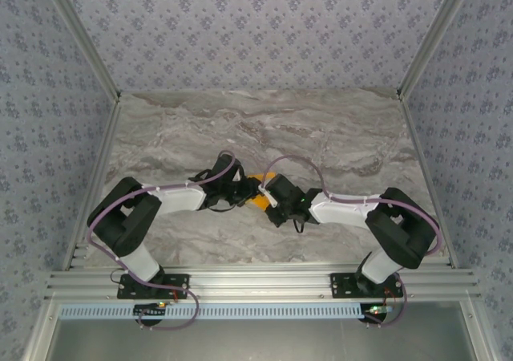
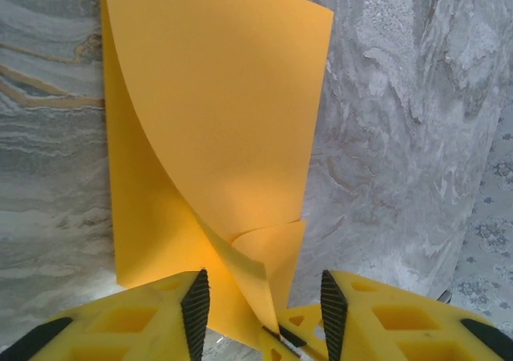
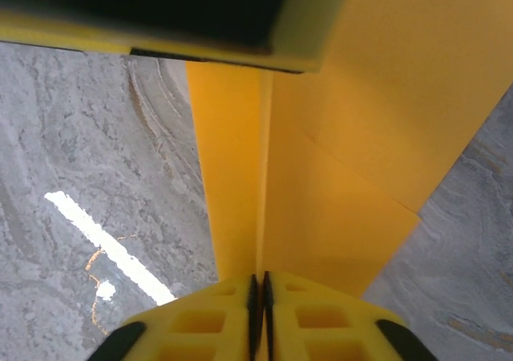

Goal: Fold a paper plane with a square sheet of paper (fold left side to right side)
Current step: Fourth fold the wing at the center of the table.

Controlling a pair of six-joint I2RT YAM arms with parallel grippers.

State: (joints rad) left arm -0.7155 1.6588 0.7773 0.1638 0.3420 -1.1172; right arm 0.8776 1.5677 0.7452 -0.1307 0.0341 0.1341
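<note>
1. Right gripper [image 3: 258, 285] has its fingers pressed flat together. The sheet [image 3: 337, 217] runs straight into the seam between them, so it is pinching the paper's edge.
2. From that pinch the sheet rises away from the fingers. A straight line, either an edge or a fold, runs up from the seam, and a second layer overlaps on the right.
3. Left gripper [image 2: 264, 301] has its fingers spread, with a clear gap between the dark pads [image 2: 196, 305].
4. A curled corner of the sheet [image 2: 216, 120] hangs down into that gap. I cannot tell whether either pad touches it.
5. In the left wrist view, one side of the sheet lies flat on the table [image 2: 401, 136]. The other side is lifted and bowed over it, not pressed down.
6. From above, both arms reach inward and meet near the middle of the table [image 1: 321, 136]. The sheet [image 1: 260, 199] shows there as a small orange patch between the two grippers.
</note>
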